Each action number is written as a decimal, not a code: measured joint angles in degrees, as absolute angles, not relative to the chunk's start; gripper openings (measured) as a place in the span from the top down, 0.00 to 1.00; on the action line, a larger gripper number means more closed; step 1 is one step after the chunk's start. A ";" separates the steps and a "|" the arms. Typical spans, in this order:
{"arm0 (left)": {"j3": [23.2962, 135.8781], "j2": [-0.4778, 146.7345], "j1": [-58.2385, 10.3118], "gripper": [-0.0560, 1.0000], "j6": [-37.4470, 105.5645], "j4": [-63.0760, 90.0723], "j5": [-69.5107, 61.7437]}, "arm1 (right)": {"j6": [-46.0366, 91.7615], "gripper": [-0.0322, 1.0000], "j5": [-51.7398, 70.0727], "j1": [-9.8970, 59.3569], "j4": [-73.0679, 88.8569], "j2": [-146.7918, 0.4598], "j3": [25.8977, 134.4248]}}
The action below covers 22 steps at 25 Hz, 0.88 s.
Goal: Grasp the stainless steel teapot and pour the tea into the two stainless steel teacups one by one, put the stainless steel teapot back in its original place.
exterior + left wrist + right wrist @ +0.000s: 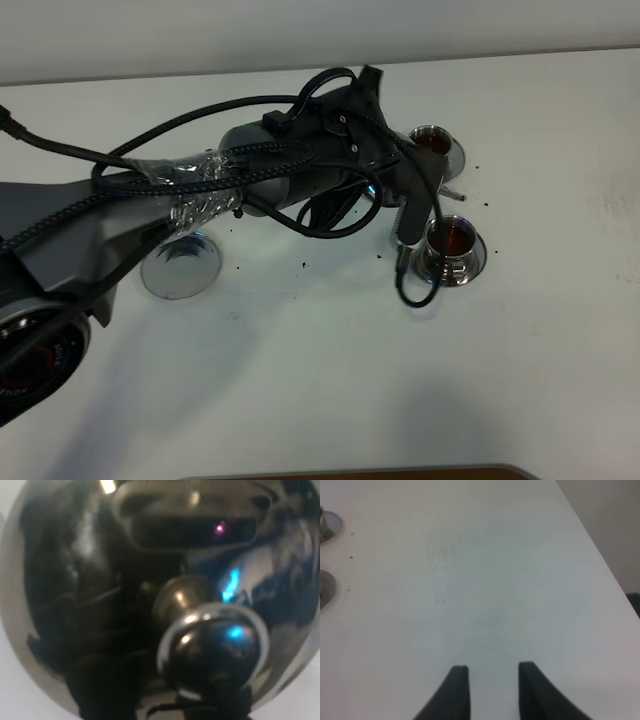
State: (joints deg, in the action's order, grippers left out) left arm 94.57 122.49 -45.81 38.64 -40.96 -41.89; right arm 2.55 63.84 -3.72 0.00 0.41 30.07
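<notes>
Both cups hold tea; the pot is not yet back on its disc.

From above, my left arm reaches across to the two small shiny steel teacups (437,140) (451,245), both showing reddish tea; the flat round steel base disc (181,266) lies bare on the white worktop (330,380). My left wrist view fills with the mirror-steel teapot (75,580) and its lid knob; I cannot tell how my left tool stands. My right tool (490,687) hangs apart, idle.

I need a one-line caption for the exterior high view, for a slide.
Left arm reaches across the white table above two tea-filled steel teacups; round steel base disc lies bare.
</notes>
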 joint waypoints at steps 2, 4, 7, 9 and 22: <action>94.57 121.11 -45.60 0.71 34.65 -37.62 -44.28 | 2.55 0.73 63.84 -3.72 0.00 0.41 30.07; 94.57 119.79 -45.20 0.71 31.93 -33.81 -47.16 | 2.55 0.73 63.84 -3.72 0.00 0.41 30.07; 94.57 119.05 -43.92 0.71 29.49 -27.15 -52.92 | 2.55 0.73 63.84 -3.72 0.00 0.41 30.07; 94.57 119.05 -42.84 0.71 29.00 -22.23 -56.25 | 2.55 0.73 63.84 -3.72 0.00 0.41 30.07; 91.78 119.05 -36.57 0.71 28.86 -4.03 -55.71 | 2.55 0.73 63.84 -3.72 0.00 0.41 30.07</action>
State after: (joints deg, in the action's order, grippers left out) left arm 91.78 119.05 -36.57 28.86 -4.03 -55.71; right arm 2.55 63.84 -3.72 0.00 0.41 30.07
